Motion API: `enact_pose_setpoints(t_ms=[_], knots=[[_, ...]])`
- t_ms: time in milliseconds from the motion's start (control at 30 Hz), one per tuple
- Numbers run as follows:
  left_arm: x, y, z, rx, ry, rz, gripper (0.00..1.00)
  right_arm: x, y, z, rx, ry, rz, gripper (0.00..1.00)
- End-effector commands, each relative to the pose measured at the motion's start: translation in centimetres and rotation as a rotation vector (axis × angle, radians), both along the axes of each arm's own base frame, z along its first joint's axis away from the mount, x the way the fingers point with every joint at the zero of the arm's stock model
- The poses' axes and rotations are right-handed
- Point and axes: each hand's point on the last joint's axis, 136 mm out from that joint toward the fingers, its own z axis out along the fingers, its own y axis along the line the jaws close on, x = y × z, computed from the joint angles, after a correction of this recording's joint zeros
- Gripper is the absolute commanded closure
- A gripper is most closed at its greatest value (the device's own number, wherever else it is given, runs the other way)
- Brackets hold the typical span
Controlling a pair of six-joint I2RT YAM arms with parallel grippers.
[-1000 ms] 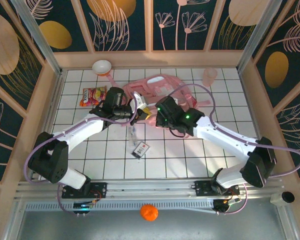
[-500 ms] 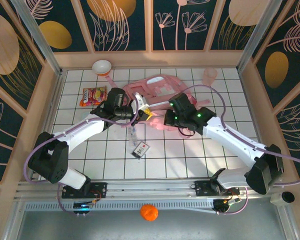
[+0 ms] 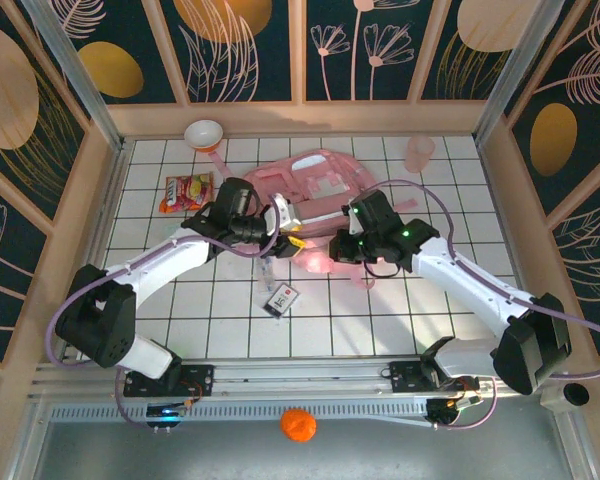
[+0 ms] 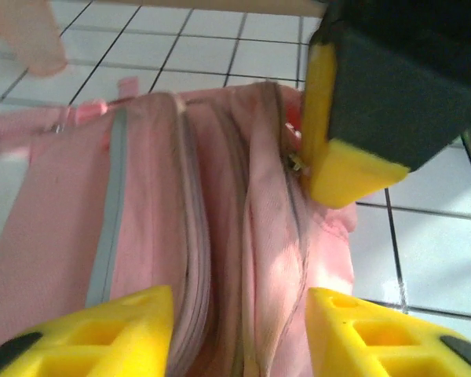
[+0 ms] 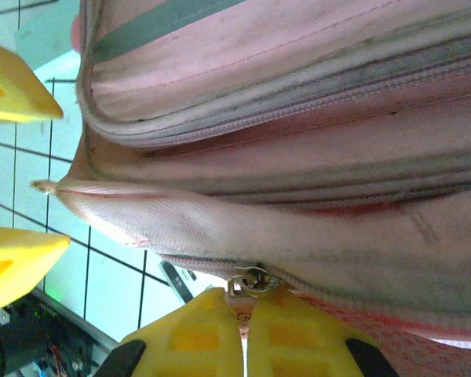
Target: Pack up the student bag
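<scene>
So the student bag (image 3: 320,180) is lying flat on the tiled table (image 3: 180,310), up toward 12 o'clock from the middle, and both arms are crowded onto its near edge.

The left gripper (image 3: 288,228) is at the bag's 7 o'clock corner. In the left wrist view its yellow fingers (image 4: 125,334) are spread wide with a fold of pink fabric and zipper lines running between them. They aren't clamping anything.

The right gripper (image 3: 332,247) comes in from 3 o'clock, right next to the left one. Its tips are pressed together (image 5: 246,314), and the little metal zipper pull (image 5: 255,280) sits right at the seam, so it looks pinched. The two grippers are pretty much in each other's space: the right one's finger fills the 1 o'clock corner of the left wrist view, right on the zipper.

Other stuff around:
- snack packet (image 3: 186,191), at 9 o'clock of the bag, just behind the left arm
- pale bowl (image 3: 204,133), at 10 o'clock, by the far wall
- translucent pink cup (image 3: 418,153), at 2 o'clock
- thin pen-like stick (image 3: 267,268) and a small white box (image 3: 282,299), at 6 o'clock, just under the left gripper
- orange ball (image 3: 297,424), off the tiles by the arm bases
</scene>
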Motion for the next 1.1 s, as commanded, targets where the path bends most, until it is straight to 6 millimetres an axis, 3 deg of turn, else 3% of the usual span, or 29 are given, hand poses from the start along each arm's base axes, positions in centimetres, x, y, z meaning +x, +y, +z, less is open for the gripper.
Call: enact_pose_setpoints(t_ms=[0, 200, 400, 467, 500, 567, 733, 833, 1067], knots=[[-0.8, -1.3, 1.3, 0.01, -0.098, -0.089, 0.44, -0.3, 0.8, 0.7, 0.038, -0.024, 0.079, 1.0], [-0.6, -2.4, -1.7, 0.078, -0.06, -0.108, 0.4, -1.4, 1.4, -0.1, 0.041, 0.019, 0.163, 1.0], [-0.3, -2.1, -5.4, 0.167, -0.031, -0.095, 0.48, -2.2, 1.5, -0.9, 0.074, 0.064, 0.191, 1.0], [-0.2, -1.9, -6.1, 0.179, -0.027, -0.078, 0.58, -2.2, 1.3, -1.1, 0.08, 0.076, 0.182, 1.0], [-0.2, -1.9, -6.2, 0.178, -0.021, -0.071, 0.72, -2.1, 1.1, -1.2, 0.08, 0.081, 0.173, 1.0], [-0.5, -2.1, -5.7, 0.151, -0.007, -0.071, 0.99, -1.8, 0.4, -1.6, 0.068, 0.087, 0.139, 1.0], [-3.6, -3.5, -3.3, -0.031, 0.146, -0.134, 1.0, 0.6, -3.3, -3.4, -0.078, 0.055, -0.068, 1.0], [-5.0, -4.2, -2.9, -0.088, 0.182, -0.14, 1.0, 1.6, -3.6, -3.2, -0.089, 0.001, -0.133, 0.97], [-5.0, -4.6, -1.5, -0.139, 0.191, -0.127, 1.0, 2.1, -4.1, -3.3, -0.088, -0.048, -0.194, 0.85]])
